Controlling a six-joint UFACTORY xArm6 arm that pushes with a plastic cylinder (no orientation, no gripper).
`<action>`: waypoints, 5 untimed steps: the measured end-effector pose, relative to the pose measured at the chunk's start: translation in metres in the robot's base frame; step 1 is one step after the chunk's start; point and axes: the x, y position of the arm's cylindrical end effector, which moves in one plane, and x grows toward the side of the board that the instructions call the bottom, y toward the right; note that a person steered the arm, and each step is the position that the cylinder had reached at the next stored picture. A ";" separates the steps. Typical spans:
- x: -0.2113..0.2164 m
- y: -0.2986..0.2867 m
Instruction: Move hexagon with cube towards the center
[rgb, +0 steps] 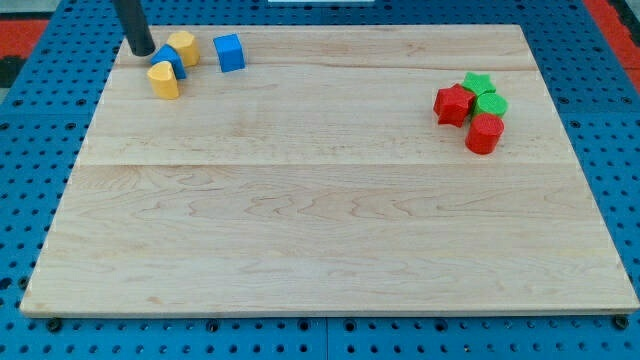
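Observation:
My tip rests at the board's top left corner, just left of a cluster of blocks. A yellow hexagon lies right of the tip. A blue block sits between the tip and the hexagon, touching both the hexagon and a yellow rounded block below it. A blue cube stands apart, a little right of the hexagon.
At the view's right, a second cluster holds a red star, a green star, a green block and a red cylinder-like block. The wooden board lies on a blue perforated table.

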 end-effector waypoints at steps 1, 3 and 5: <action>-0.003 0.040; -0.023 0.072; 0.056 0.131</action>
